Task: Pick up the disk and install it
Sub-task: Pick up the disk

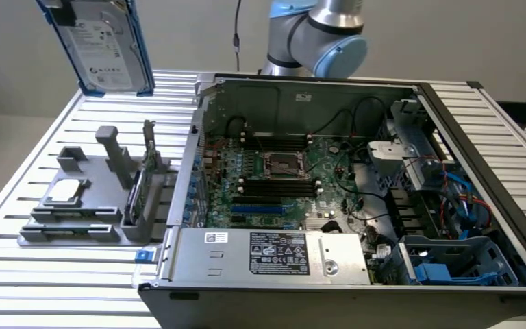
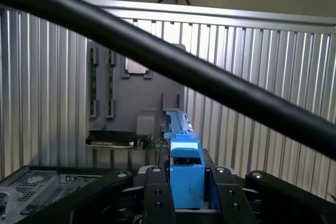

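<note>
Pale wall (image 1: 455, 41), slatted table (image 1: 25, 274) — disk (image 1: 101, 48) aloft

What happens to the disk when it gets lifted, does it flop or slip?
Probably stiff: the disk hangs straight in the air, no sag. Its metal body likely makes it heavy for its size. It might slip, since the tool pinches it at a smooth blue plastic rail.

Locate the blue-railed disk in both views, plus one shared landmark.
Exterior view: the disk hangs roughly upright in the air at the exterior view's upper left.
Wrist view: the disk, edge-on, is clamped in the gripper.
Shared landmark: the grey fixture on the slatted table.
</note>
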Tool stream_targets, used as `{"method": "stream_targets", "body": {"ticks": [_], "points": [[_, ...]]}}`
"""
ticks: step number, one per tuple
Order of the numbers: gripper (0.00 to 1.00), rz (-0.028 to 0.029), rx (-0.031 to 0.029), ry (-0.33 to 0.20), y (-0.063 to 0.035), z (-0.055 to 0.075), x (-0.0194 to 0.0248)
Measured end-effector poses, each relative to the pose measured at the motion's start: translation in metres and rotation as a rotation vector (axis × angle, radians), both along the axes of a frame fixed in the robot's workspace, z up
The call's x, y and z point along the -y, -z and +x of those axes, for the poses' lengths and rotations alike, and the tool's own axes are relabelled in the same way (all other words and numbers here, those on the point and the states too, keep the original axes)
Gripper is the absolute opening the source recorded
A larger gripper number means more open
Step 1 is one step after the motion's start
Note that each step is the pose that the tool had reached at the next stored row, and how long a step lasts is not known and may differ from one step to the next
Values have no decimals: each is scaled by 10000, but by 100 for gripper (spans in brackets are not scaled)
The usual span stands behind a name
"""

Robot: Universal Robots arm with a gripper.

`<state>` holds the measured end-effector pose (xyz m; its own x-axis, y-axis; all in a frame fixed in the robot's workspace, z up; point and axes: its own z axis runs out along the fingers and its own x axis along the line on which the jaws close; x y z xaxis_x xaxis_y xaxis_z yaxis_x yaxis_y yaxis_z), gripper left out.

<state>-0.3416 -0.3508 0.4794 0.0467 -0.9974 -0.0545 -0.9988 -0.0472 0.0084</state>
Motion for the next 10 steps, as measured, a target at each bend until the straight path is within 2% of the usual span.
{"method": "stream_targets", "body": {"ticks": [3,10], "points": [[33,18,0,-21,-56,129,12],[33,20,0,-29,-111,424,57]]}}
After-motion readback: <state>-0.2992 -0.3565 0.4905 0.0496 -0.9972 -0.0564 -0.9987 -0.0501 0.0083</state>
